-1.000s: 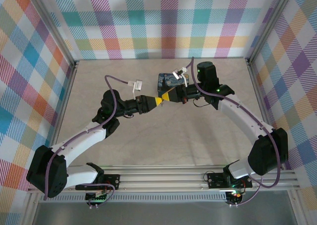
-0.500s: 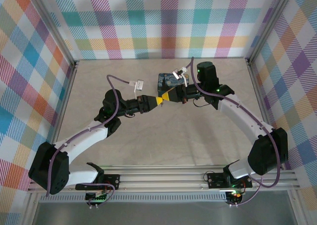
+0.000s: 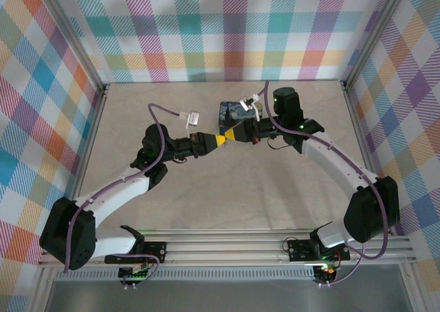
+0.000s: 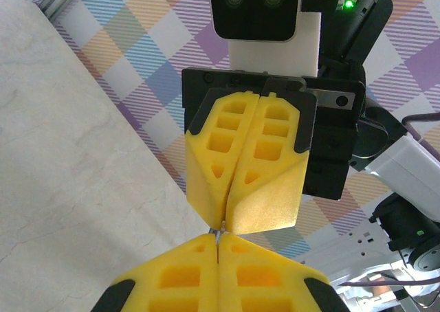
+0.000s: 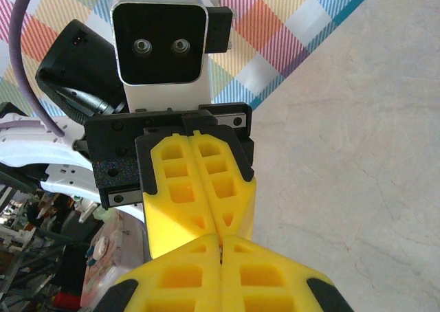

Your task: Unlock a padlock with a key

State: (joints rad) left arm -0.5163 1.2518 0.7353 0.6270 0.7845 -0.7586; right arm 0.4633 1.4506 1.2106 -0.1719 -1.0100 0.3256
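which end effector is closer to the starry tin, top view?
Right end effector: its yellow tips reach the near edge of the tin; the left end effector sits farther back, toward the bases.

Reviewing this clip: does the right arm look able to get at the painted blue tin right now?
Probably yes. The tin lies just beyond the right gripper, with nothing between them. However, that gripper's jaws are shut, tip to tip against the left gripper.
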